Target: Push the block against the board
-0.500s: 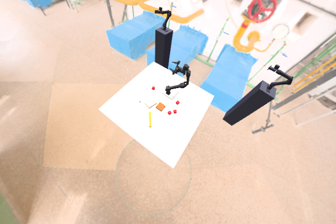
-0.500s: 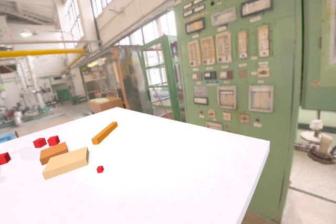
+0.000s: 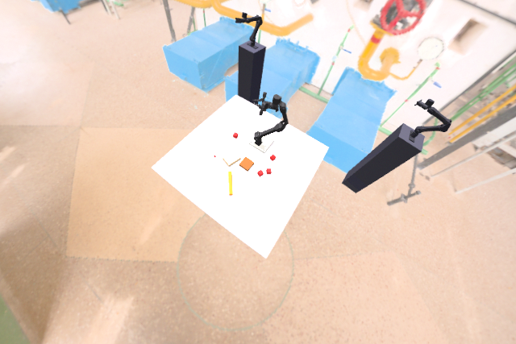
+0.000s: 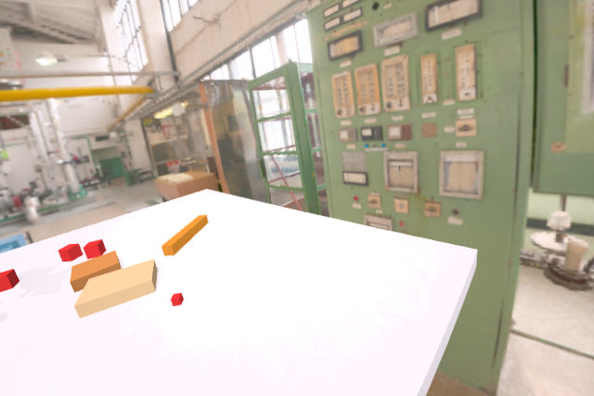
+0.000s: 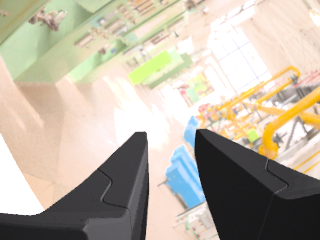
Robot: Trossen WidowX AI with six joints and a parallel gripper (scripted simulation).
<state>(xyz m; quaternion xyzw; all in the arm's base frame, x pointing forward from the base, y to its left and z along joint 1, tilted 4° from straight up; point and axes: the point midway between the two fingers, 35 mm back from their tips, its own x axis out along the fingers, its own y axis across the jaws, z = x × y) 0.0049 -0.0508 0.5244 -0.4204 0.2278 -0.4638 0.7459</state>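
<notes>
White table (image 3: 200, 190): one orange square block (image 3: 247, 163), not quite touching one tan board (image 3: 231, 161); one yellow bar (image 3: 230, 183); five red cubes (image 3: 260, 172). One gripper (image 5: 170, 180) raised, jaws nearly together, holding nothing.

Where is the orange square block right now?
In the top view, the orange square block lies near the table's middle, between the pale board and two small red cubes.

The arm (image 3: 278, 122) is matte black and slim-jointed, its hand (image 5: 170, 216) apparently ending in two angular, faceted black fingers.
</notes>
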